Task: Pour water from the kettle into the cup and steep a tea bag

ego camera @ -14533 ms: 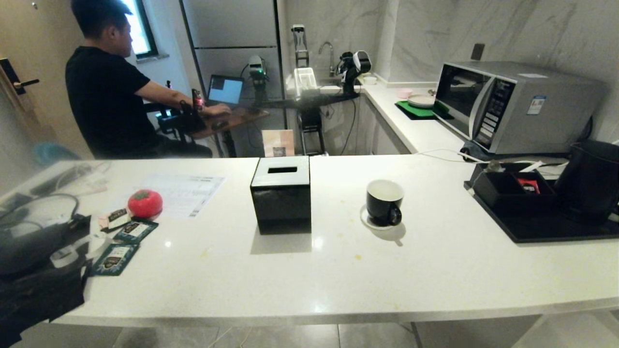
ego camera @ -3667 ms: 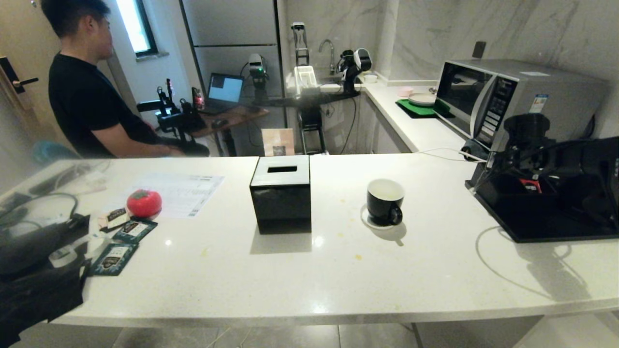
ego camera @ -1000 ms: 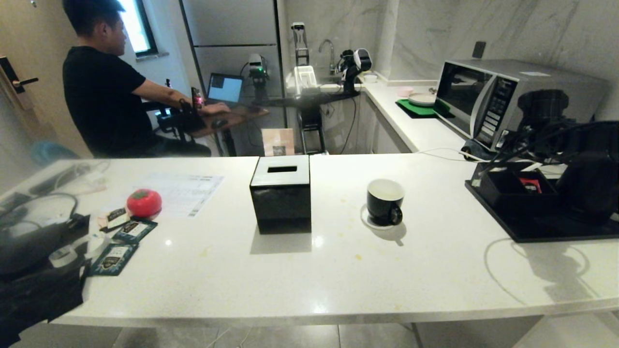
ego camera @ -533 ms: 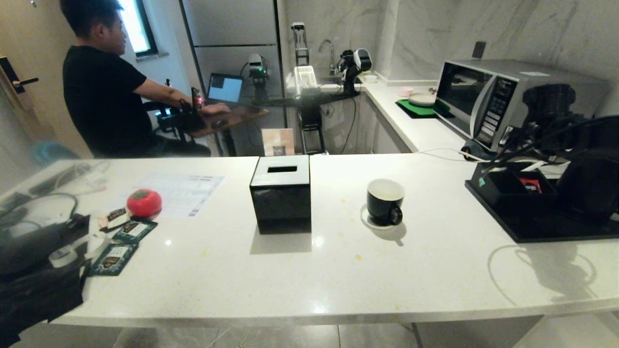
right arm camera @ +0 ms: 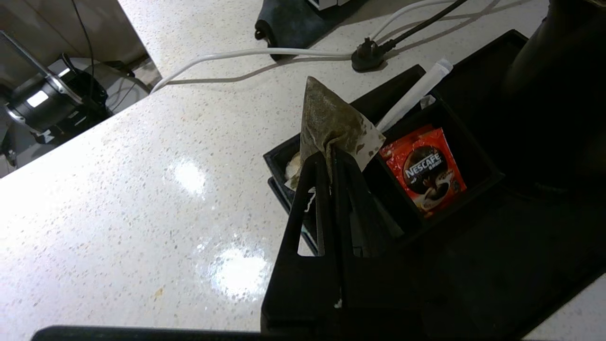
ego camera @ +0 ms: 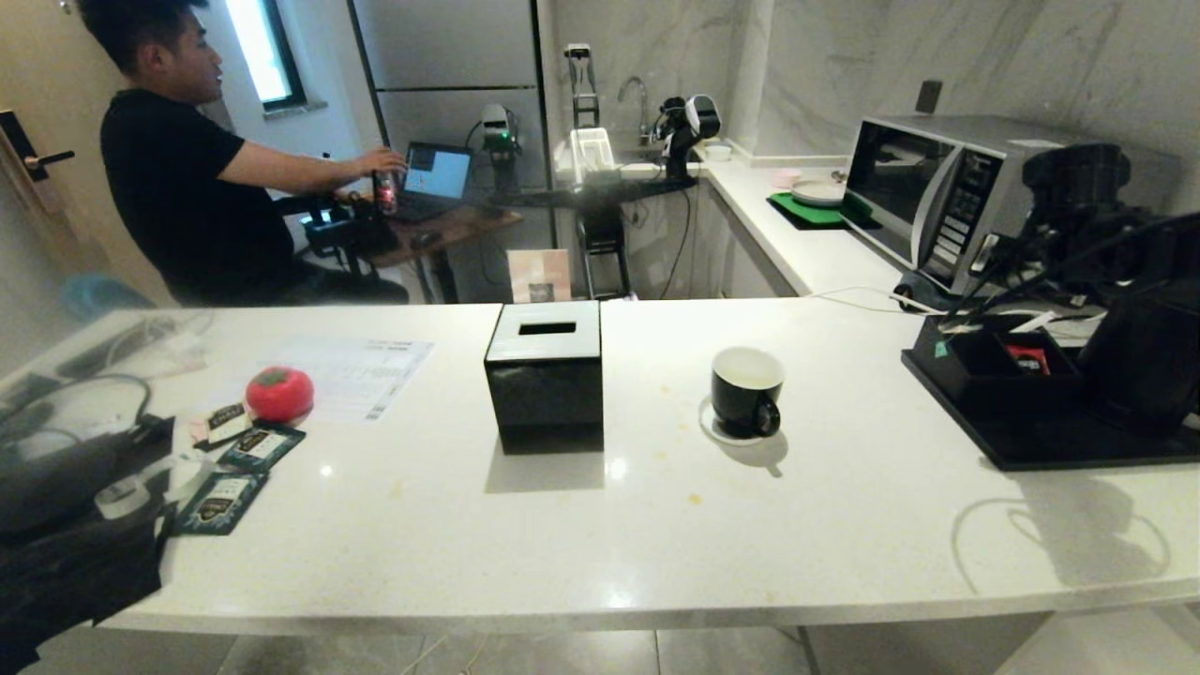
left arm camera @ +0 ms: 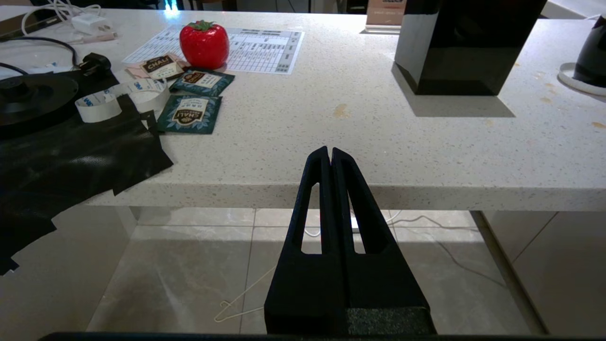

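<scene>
A: Where was the right gripper (right arm camera: 331,154)?

B: Up over the black tray (ego camera: 1041,450) at the counter's right end, above the compartment box (right arm camera: 284,163). Its fingers were clamped on a tea bag (right arm camera: 331,123), a brownish pyramid pinched by its lower edge, clear of the box.

A: And in the head view?

B: Only the right arm (ego camera: 1078,206) showed there, in front of the microwave (ego camera: 947,197); the fingertips could not be made out.

A: The kettle?

B: The kettle (ego camera: 1148,361) stood upright on the tray, at the right edge of the head view, just beside the box. A red sachet (right arm camera: 423,168) lay in the compartment nearest it.

A: The cup?

B: The cup (ego camera: 745,389) sat on its saucer (ego camera: 712,427) mid-counter, well apart from the tray, handle turned toward the robot. What was in it could not be told.

A: The left gripper (left arm camera: 330,156)?

B: Parked above counter height near the front (ego camera: 844,525) edge, fingers pressed together with nothing between them. Ahead of it lay tea packets (left arm camera: 189,111), a red tomato-shaped thing (left arm camera: 204,38) and the black slot box (ego camera: 546,375).

A: Anyone around?

B: A person (ego camera: 187,187) sat behind the counter, reaching toward a laptop (ego camera: 433,178).
</scene>
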Robot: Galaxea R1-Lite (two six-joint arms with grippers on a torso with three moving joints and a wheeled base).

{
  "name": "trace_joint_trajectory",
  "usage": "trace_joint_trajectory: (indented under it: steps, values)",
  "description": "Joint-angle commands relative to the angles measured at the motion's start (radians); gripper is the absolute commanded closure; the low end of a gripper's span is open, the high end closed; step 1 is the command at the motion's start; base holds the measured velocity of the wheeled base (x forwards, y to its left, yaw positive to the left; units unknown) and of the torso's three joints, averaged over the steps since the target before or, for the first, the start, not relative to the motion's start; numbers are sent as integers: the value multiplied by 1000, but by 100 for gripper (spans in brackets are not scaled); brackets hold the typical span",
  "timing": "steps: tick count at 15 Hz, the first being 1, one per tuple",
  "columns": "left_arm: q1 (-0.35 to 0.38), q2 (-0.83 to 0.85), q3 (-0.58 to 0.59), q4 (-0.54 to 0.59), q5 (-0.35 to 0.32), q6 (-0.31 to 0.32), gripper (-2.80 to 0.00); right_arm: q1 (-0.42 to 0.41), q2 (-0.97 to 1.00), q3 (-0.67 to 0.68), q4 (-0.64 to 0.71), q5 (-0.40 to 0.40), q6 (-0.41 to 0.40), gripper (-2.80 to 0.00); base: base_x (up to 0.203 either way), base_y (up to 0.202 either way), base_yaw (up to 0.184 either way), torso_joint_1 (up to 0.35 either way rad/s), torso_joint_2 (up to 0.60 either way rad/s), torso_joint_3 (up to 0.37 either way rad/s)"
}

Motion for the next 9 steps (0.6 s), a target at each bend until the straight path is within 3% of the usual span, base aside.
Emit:
trace_joint_trajectory:
  steps: [1,9]
  values:
    - [0,0,0,0,1,-1,0,12,-44,47,-20,-2,2,0,0,0,0,0,0,0]
    - [0,0,0,0,1,-1,0,43,-218,289,-136,-2,-1,0,0,0,0,0,0,0]
